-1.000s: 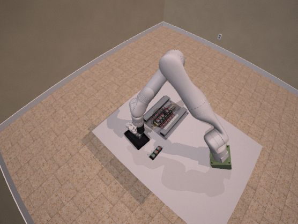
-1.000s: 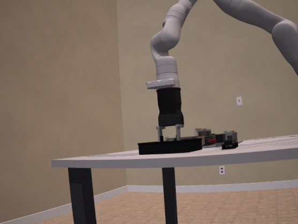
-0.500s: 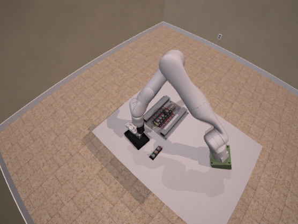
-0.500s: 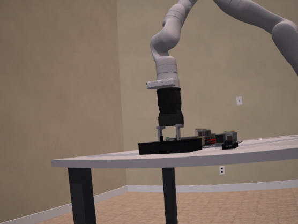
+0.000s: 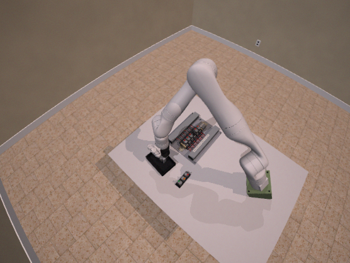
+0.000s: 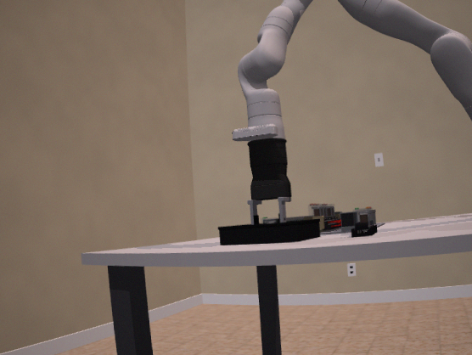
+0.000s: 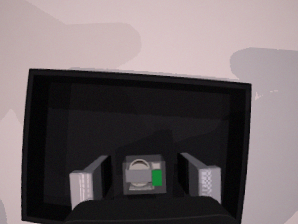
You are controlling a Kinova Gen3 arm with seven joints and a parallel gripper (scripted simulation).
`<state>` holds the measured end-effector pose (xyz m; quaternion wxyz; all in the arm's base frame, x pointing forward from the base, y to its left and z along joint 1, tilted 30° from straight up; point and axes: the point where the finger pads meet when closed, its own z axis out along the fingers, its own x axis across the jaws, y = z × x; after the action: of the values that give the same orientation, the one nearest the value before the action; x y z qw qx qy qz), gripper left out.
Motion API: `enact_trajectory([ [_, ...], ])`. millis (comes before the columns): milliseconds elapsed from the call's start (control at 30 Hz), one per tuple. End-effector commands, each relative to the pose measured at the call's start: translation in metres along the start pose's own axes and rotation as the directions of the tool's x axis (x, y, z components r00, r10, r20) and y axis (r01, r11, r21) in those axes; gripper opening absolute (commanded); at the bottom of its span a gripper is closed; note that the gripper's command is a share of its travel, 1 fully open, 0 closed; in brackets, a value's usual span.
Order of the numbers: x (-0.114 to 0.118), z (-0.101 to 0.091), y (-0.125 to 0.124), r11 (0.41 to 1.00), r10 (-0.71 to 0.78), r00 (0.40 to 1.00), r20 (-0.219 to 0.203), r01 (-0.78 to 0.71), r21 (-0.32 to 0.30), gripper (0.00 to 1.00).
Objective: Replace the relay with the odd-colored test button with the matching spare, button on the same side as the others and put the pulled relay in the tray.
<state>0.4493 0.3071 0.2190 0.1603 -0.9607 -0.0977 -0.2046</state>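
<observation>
Claw is wide and holding nothing, its fingers down inside the black tray, one each side of the green-button relay, with a gap both sides. That relay looks upright on the tray floor, button on top, so I read this as the pulled odd one, just let go. Next: straight up, no sideways drift until the fingertips clear relay and tray wall, else it gets knocked over. Then over to the spare rack, beside the tray on the desk: green, orange and red buttons there. Buttons in the row on the relay panel look red from the top view, though small, so red-button spare is my pick; confirm up close. Lift it without dragging the rack, match button side to the row, press until tops are level. Spare not yet fitted.
</observation>
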Motion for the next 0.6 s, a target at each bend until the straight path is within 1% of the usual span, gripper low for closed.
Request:
enact_trajectory([
  [0,0.0008,-0.0013,0.0001,1.000,0.000,1.000,-0.002,0.000,0.000,1.00],
  [567,0.0003,-0.0049,-0.0005,1.000,0.000,1.000,-0.002,0.000,0.000,1.00],
])
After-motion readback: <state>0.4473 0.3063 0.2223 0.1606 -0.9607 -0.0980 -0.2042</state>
